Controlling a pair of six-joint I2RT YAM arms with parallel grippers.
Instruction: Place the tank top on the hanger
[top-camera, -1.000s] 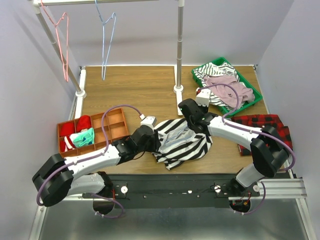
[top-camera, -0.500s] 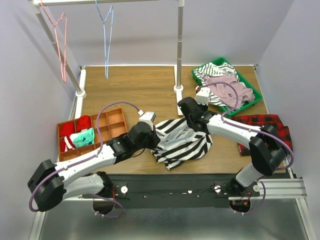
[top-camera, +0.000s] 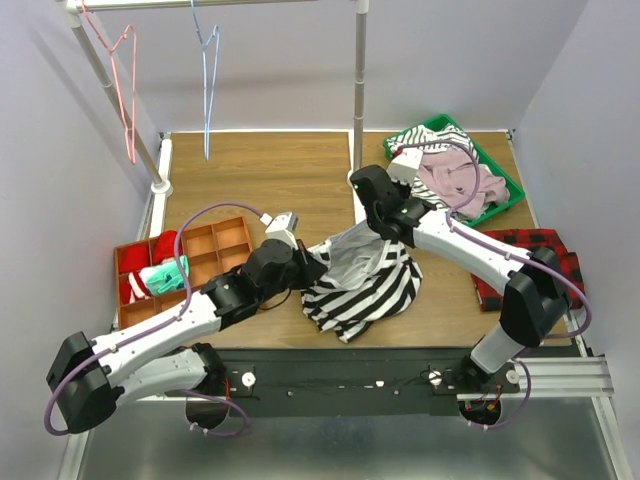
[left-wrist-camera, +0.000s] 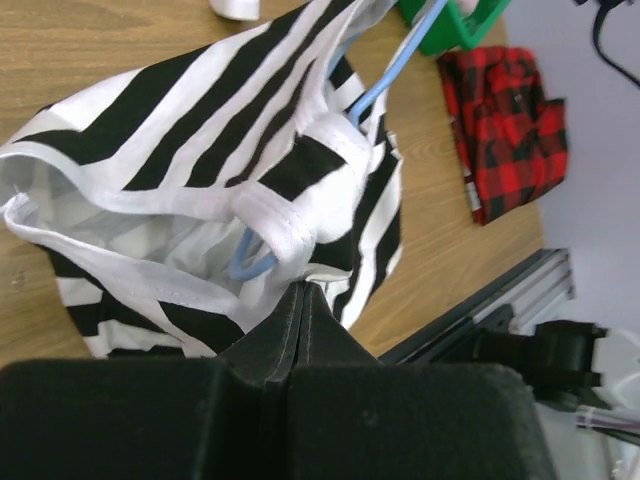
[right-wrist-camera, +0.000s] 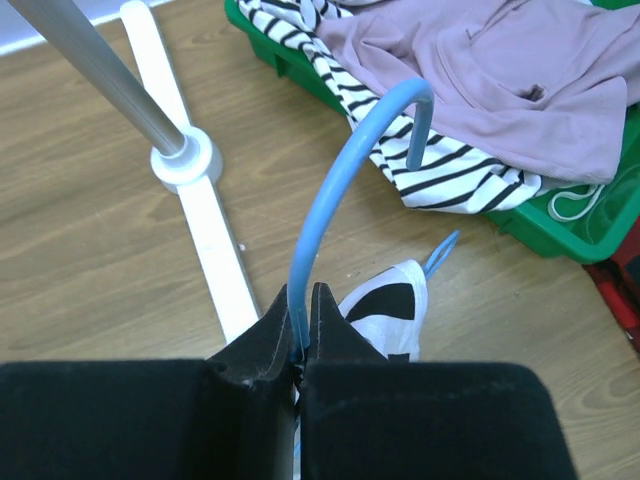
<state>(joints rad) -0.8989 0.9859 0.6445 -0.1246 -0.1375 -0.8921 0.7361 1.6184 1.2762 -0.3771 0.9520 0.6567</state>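
The black-and-white striped tank top (top-camera: 365, 285) hangs bunched over the table's near middle. The light-blue wire hanger (right-wrist-camera: 330, 170) is partly inside it, and my right gripper (right-wrist-camera: 305, 295) is shut on the hanger's neck just under the hook. From above, that right gripper (top-camera: 372, 222) sits at the top of the cloth. My left gripper (top-camera: 318, 262) is at the tank top's left side. Its tips (left-wrist-camera: 302, 290) are shut on the white hem, with a loop of the hanger (left-wrist-camera: 250, 262) showing through the opening. Most of the hanger's frame is hidden by cloth.
A green tray (top-camera: 510, 200) at back right holds a pale pink garment (top-camera: 460, 180) and striped cloth. Red-and-black plaid cloth (top-camera: 530, 250) lies right. A divided box (top-camera: 225, 250) sits left. The rack post (top-camera: 358, 90) stands behind; a pink-red hanger (top-camera: 125, 90) and another blue hanger (top-camera: 207, 90) hang on the rail.
My left gripper has shut on the tank top's hem and shifted back. The right arm has raised the hanger up and back, lifting the upper part of the tank top off the table.
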